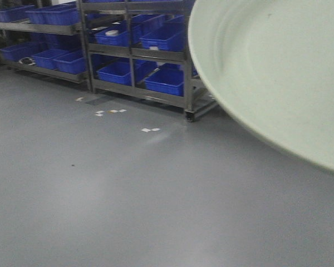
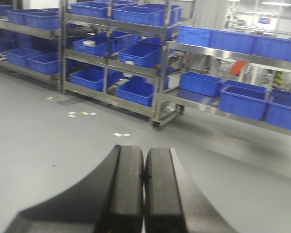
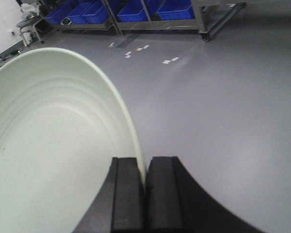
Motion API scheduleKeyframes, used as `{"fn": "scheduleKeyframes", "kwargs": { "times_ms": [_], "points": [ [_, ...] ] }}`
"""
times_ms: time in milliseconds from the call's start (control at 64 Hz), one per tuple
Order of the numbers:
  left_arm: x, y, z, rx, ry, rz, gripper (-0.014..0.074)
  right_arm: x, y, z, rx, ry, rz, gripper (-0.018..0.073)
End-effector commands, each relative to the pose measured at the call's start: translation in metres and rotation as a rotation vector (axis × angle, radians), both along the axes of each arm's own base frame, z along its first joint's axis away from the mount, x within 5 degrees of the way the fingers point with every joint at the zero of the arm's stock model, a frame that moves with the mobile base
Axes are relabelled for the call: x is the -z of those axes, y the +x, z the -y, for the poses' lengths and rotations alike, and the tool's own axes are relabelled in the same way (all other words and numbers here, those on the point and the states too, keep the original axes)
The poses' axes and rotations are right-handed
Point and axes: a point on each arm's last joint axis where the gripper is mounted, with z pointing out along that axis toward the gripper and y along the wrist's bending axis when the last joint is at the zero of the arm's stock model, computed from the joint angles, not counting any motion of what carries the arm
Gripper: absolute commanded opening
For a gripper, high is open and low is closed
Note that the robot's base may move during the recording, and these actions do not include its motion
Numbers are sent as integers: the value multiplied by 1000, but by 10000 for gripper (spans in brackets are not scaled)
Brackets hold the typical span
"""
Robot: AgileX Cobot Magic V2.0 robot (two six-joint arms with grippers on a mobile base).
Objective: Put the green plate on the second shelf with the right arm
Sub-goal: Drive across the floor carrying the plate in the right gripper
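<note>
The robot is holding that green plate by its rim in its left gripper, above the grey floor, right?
Not quite: it is the right gripper that pinches the green plate by its rim, above the grey floor, as the right wrist view shows. The left gripper is shut on nothing.

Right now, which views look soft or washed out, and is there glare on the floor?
Front view: the green plate looms close and soft-edged; a pale sheen streaks the floor. Left wrist view: lamps blow out top right; the left hand is blurred. Right wrist view: evenly lit.

plate (image 1: 278,72) right of racks (image 1: 156,54) (bins (image 1: 119,72) inside)
</note>
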Motion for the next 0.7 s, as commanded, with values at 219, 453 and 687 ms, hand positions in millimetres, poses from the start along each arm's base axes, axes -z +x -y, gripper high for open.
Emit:
{"fn": "scheduleKeyframes", "kwargs": {
  "times_ms": [219, 453, 687],
  "points": [
    [5, 0, 0, 3, -22, 64, 130, -19, 2, 1, 24, 43, 122, 56],
    [5, 0, 0, 3, -22, 64, 130, -19, 2, 1, 24, 43, 122, 56],
    [5, 0, 0, 3, -22, 64, 130, -19, 2, 1, 24, 43, 122, 56]
  ]
}}
